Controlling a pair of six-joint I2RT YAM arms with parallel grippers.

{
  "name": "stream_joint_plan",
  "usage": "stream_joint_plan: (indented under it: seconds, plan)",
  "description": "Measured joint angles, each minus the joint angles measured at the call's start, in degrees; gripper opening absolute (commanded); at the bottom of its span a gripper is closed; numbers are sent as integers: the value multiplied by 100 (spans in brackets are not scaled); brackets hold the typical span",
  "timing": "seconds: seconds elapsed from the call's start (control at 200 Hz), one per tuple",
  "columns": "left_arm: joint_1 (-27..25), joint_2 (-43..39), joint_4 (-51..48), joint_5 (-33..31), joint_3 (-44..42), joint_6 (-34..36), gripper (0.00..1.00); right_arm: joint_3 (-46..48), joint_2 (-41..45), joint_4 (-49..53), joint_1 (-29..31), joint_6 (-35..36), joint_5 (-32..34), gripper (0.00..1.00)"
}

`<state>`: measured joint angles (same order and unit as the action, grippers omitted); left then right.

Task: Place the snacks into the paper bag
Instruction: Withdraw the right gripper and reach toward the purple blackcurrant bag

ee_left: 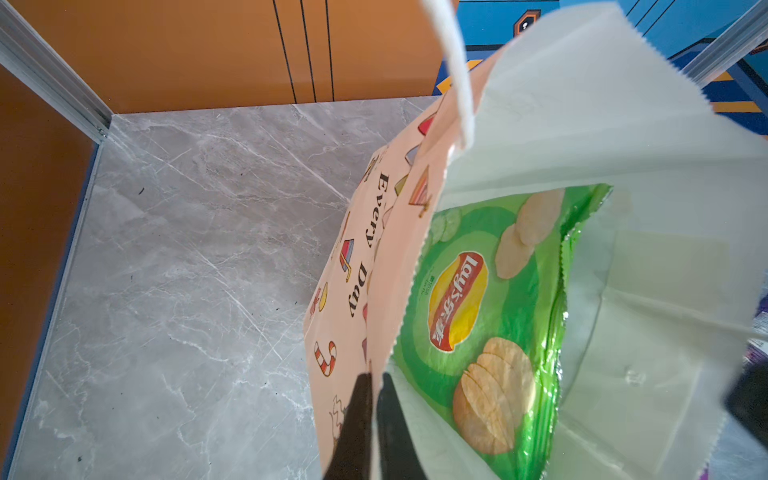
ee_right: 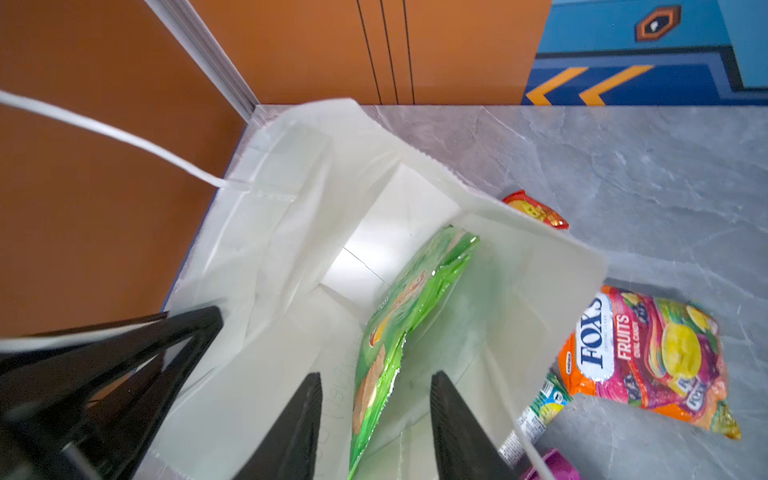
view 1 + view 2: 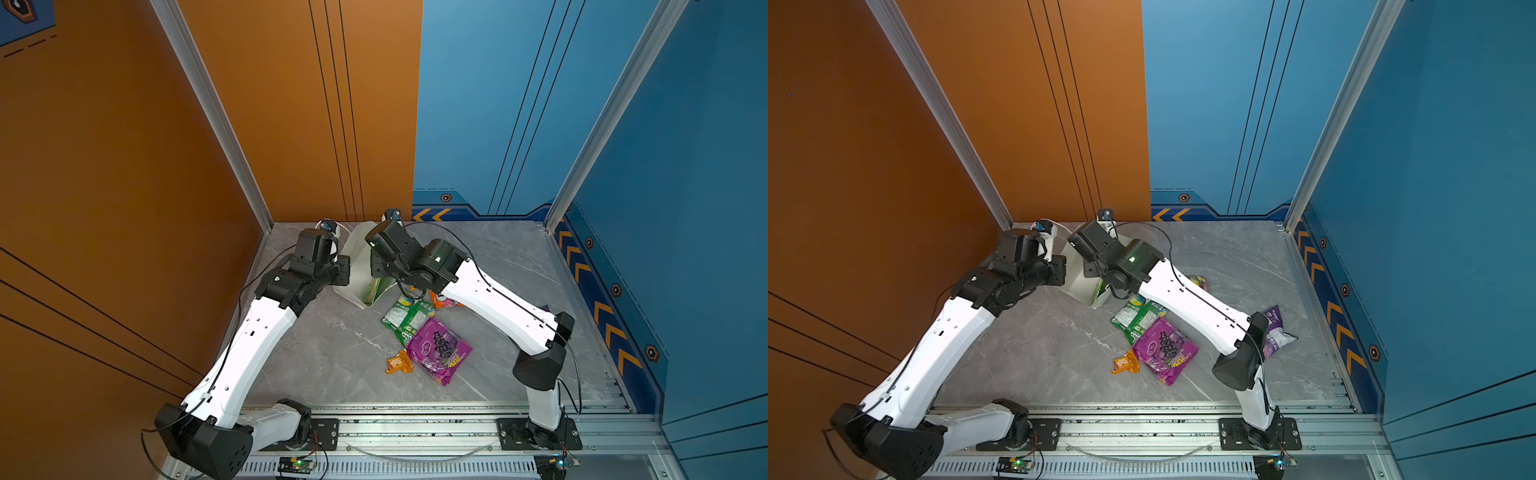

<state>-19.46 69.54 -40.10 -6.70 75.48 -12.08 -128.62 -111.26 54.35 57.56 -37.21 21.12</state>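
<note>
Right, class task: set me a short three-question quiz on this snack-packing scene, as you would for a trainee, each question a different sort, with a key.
1. True or false: the Lay's chips packet sits inside the paper bag.
2. Fill in: the left gripper has its jaws shut on the paper bag's ____.
3. The right gripper has its jaws: A) apart, at the bag's mouth; B) shut, empty; C) shut on the bag's wall.
Key: 1 true; 2 rim; 3 A.
</note>
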Motion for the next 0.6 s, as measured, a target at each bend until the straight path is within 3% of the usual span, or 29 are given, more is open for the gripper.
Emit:
stream_joint_plan:
  seconds: [0.225,0.446,0.601]
  plan:
    - [107,33,-37,-42,0,0,0,1392,1464,-1075,92,745,-313,78]
    - [219,57,-44,-74,0,0,0,3469,3204,-2382,-7,1034,-2,86]
    - [256,57,-61,-109,0,0,0,4627,4120,-2618,-466,516,332,86]
